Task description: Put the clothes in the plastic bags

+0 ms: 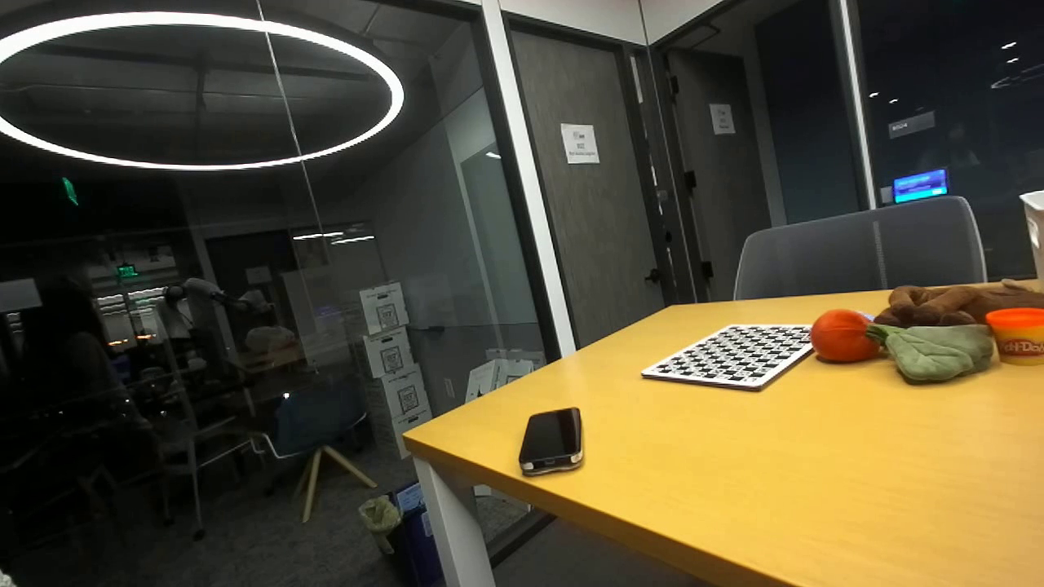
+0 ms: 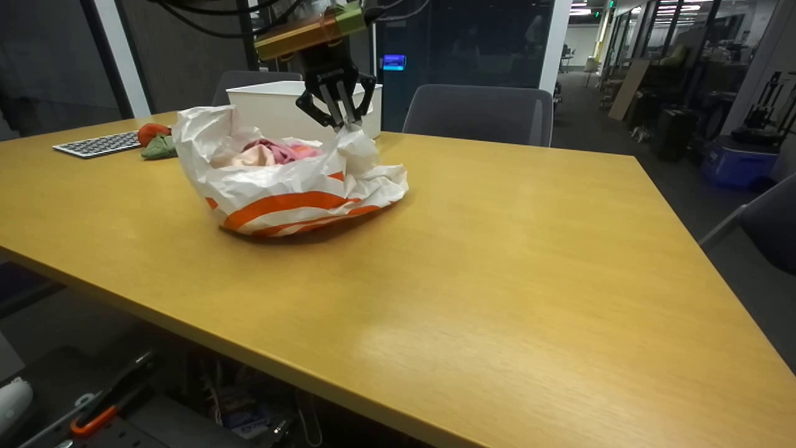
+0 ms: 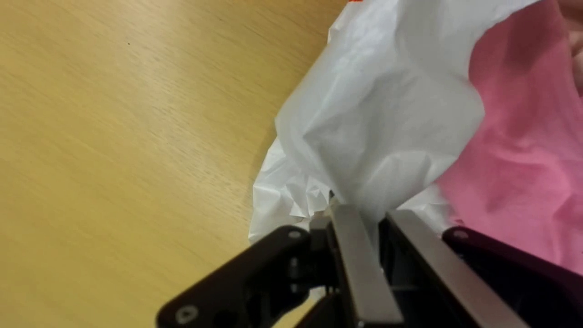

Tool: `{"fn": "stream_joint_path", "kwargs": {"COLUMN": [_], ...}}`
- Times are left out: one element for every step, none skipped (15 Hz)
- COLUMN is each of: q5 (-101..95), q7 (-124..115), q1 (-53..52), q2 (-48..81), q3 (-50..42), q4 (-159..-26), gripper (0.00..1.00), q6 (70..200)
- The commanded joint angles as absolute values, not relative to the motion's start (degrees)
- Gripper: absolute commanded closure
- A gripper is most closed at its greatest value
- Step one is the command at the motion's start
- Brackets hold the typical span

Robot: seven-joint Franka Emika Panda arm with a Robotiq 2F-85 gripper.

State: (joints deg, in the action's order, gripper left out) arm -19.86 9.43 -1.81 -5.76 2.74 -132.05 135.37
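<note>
Background doors (image 1: 595, 236), dark gray, carry paper notices (image 1: 580, 143) whose print is too small to read. On the yellowish wood-grain bench (image 2: 528, 261) lies a flat, checkered calibration board (image 1: 730, 356), visible in both exterior views. Just beside the board, touching or not I cannot tell, sits a round orange toy vegetable (image 1: 844, 336) with a soft, seamed green leaf (image 1: 942, 355). In an exterior view, well to the right of the board, stands a yellow tub (image 1: 1019, 348) with an orange lid, its label reading "Play-Doh"; a brown plush toy (image 1: 950, 306) reaches nearer the board. A glossy black smartphone (image 1: 552, 438) lies to the board's left.

In an exterior view, the plastic bag (image 2: 292, 202) rests to the right of the board, its crinkled white film crossed by curving orange bands. The clothes (image 2: 280, 151) are inside it, rumpled: a pink cloth (image 3: 524, 159), smooth and matte, and a peach cloth (image 2: 254, 157). Partly hidden by the bag, a smooth white bin (image 2: 267, 115) with straight sides also stands to the right of the board. At the bag's rim, to the right of the board, the black claw (image 2: 345, 123) is clenched on the white film, a peak of it pinched between the flat gray fingers (image 3: 360, 269).
</note>
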Motion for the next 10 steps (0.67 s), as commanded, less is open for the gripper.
{"fn": "stream_joint_path", "kwargs": {"q5": [-19.3, -19.7, -20.3, -20.6, -21.0, -21.1, -21.5, -22.0, -22.1, -22.6], "q7": [10.3, 9.9, 9.7, 9.3, 8.8, 8.7, 8.6, 8.2, 8.1, 7.9], "q1": [-1.8, -1.7, -1.6, -1.5, -1.4, -1.3, -1.0, -0.8, -0.6, -0.3], "q2": [-7.5, -8.5, -9.8, -11.0, -12.3, -13.5, -14.8, -16.1, -17.3, -18.7], "q3": [2.4, 2.4, 2.4, 2.4, 2.4, 2.4, 2.4, 2.5, 2.6, 2.7], "q4": [-131.2, -131.4, -131.7, -131.8, -131.9, -132.0, -132.1, -132.2, -132.1, -132.5], "gripper": [0.85, 0.83, 0.82, 0.82, 0.83, 0.84, 0.84, 0.85, 0.84, 0.84], "q6": [133.9, 134.0, 134.1, 134.2, 134.4, 134.4, 134.9, 135.0, 135.0, 135.5]}}
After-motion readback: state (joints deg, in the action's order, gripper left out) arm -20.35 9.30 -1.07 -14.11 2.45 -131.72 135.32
